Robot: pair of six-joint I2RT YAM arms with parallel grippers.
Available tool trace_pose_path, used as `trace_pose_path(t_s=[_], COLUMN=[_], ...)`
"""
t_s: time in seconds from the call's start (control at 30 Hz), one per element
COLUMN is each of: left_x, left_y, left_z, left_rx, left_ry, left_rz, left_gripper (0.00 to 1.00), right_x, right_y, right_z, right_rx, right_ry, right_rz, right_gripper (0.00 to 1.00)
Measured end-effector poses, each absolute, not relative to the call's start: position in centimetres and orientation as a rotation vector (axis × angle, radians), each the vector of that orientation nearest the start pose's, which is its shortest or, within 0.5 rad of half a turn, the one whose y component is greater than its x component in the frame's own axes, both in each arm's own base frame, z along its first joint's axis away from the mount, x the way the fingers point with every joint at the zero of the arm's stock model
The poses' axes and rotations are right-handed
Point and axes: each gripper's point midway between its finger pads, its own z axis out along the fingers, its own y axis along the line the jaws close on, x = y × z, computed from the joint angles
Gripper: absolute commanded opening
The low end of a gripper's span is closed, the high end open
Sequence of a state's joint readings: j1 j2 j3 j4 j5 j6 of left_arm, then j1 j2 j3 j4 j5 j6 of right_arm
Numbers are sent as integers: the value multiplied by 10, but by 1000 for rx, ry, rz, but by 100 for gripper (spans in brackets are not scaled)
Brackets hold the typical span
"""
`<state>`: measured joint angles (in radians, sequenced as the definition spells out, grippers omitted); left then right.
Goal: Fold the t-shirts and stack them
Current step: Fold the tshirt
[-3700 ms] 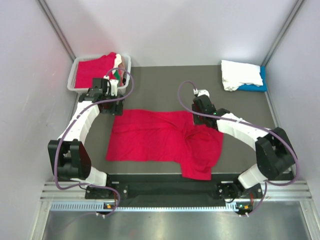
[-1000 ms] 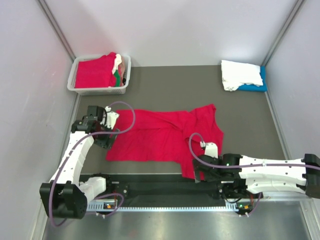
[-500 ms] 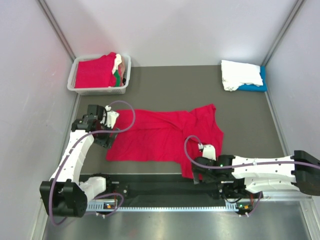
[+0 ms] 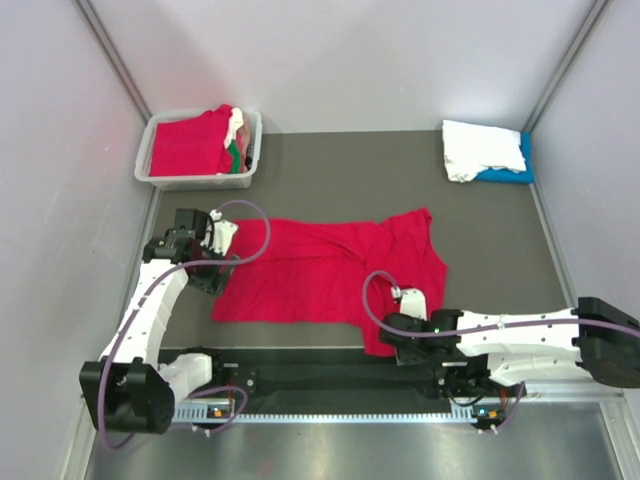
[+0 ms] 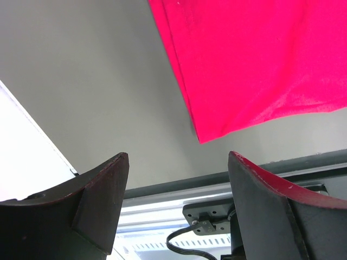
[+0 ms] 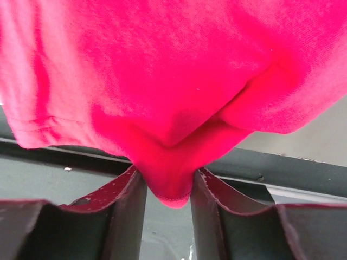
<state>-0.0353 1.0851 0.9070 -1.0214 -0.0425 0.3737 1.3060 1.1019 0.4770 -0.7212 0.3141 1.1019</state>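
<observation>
Our right fingers (image 6: 124,200) just pinched the near edge of the red t-shirt (image 4: 310,275) lying on the table (image 4: 400,180). Our left fingers (image 5: 103,184) hang wide apart by its left corner. Folding can start, we think.

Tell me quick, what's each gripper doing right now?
Left gripper: open, holding nothing.
Right gripper: closed on a fold of the red t-shirt.
</observation>
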Motion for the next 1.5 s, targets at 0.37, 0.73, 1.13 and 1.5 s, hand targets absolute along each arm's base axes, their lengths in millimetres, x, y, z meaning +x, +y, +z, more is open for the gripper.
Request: trace_pose_path(t_s=[0.37,0.73,1.13,1.5], left_x=[230,201,171,218], left_y=[4,8,28,16], left_z=[97,120,74,81], left_rx=[571,561,607,578], left_ry=[2846,2831,2723,2464], left_rz=[35,66,235,208], left_gripper=[73,61,58,60], right_x=[67,78,87,91], right_y=[167,176,178,178], right_z=[9,27,34,36], right_rx=[-228,-179,-168,-165], right_ry=[2741,2670,2610,2591], right_rz=[137,224,242,239], right_gripper=[34,35,39,41])
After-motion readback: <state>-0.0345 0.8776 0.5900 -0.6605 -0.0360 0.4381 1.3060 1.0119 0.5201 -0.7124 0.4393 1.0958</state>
